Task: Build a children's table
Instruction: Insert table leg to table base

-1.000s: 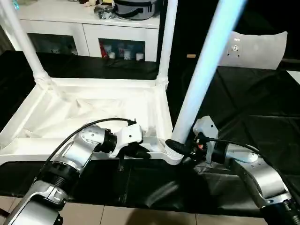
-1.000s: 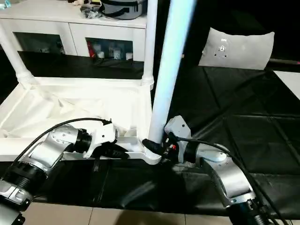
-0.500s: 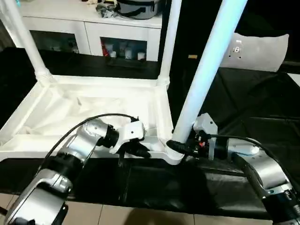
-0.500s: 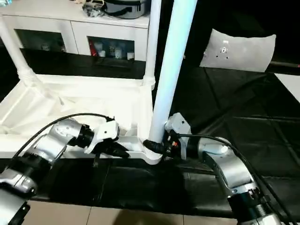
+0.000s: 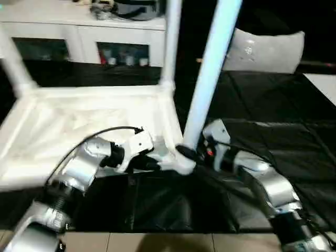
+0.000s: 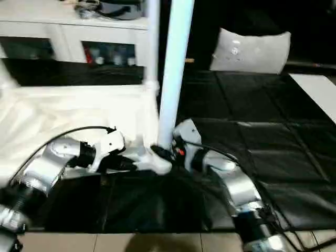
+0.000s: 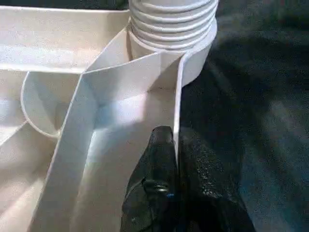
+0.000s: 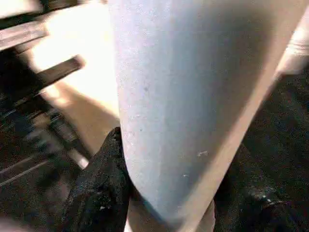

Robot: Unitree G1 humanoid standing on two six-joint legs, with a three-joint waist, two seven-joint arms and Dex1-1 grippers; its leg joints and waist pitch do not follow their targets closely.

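Left gripper pinches the near rim wall of the top, one black finger inside the wall and the other outside it, fingers pressed nearly together on the thin plastic, just beside the near right corner socket. Right gripper clamps the base of the near leg, its fingers set about half apart on either side of the tube, right where the leg meets that corner socket; in the right wrist view one black finger lies against the pale tube. Top lies upside down on the black cloth, ribbed underside up, left of centre in the head views. Near leg stands in the socket, leaning slightly right toward its upper end. Left wrist view shows the ribbed collar of the leg seated in the round socket, with diagonal ribs running off it. A second leg stands upright in the far right corner, and a third rises at the far left corner. White cabinet with glass doors stands behind, with clutter on it. A white pillow-like thing lies on the cloth at far right. Both silver forearms reach in from the near edge, a black cable looping over the left one.
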